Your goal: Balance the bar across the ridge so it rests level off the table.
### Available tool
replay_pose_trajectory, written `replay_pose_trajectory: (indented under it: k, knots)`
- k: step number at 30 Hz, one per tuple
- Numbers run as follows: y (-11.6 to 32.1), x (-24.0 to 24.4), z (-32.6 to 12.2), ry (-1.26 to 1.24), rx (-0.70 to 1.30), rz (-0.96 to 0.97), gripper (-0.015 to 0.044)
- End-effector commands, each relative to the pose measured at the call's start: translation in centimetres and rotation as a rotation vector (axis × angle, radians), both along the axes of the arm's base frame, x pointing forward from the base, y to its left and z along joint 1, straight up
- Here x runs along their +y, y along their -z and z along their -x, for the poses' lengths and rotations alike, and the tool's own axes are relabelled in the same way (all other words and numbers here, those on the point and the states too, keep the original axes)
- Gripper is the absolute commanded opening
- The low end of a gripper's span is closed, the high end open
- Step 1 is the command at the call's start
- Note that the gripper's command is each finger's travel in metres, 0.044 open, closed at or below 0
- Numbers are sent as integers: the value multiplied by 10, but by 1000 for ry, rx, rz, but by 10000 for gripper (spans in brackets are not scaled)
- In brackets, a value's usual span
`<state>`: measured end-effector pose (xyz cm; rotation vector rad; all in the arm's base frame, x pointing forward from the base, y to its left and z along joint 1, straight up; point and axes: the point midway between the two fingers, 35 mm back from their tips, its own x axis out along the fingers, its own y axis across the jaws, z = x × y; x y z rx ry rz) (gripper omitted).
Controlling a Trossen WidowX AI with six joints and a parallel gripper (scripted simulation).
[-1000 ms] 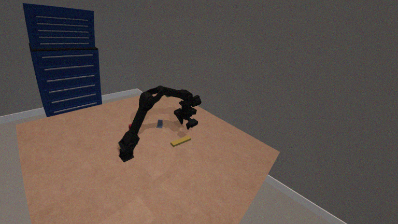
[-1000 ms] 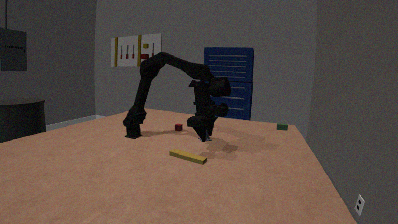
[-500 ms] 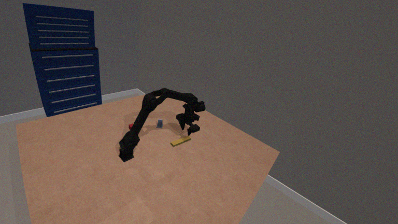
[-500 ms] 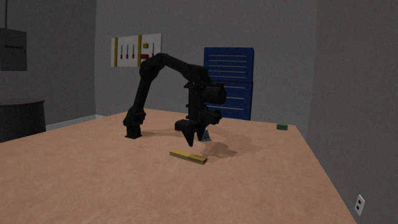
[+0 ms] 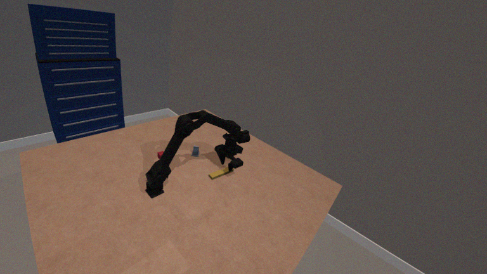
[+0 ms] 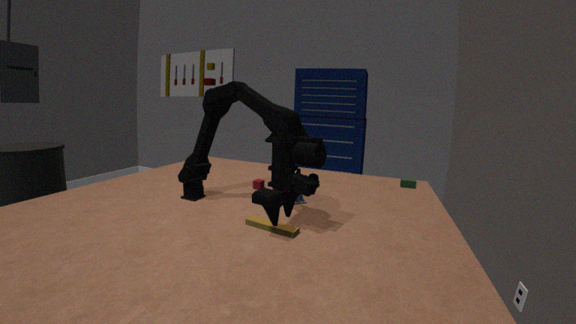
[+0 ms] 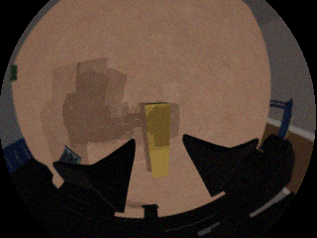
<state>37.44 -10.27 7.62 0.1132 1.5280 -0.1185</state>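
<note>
The yellow bar (image 5: 217,174) (image 6: 255,221) (image 7: 159,164) lies flat on the table (image 5: 107,228) (image 6: 169,277). My gripper (image 5: 226,166) (image 6: 282,220) (image 7: 158,141) points down, open and empty, low over the bar. In the wrist view the bar runs lengthwise between the two separated fingers, with a gap on each side. How high the tips are above the table is hard to tell. The small blue-grey ridge (image 5: 195,151) (image 6: 300,199) (image 7: 72,156) stands apart from the bar with nothing on it. In the exterior view the gripper hides part of it.
A red block (image 5: 160,155) (image 6: 258,184) lies between the arm's base and the ridge, partly behind the arm in the top view. A green block (image 6: 408,184) (image 7: 13,72) lies near the table's far corner. A blue cabinet (image 5: 80,77) (image 6: 331,91) stands beyond the table.
</note>
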Motion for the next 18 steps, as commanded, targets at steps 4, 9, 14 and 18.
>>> replay_pose_trajectory:
  k: [4,9,14,18]
  knots:
    - [13,-1,0,-4,4,4,315]
    - [21,-1,0,-4,4,4,315]
    - [23,-1,0,-4,4,4,315]
    - [23,-1,0,-4,4,4,315]
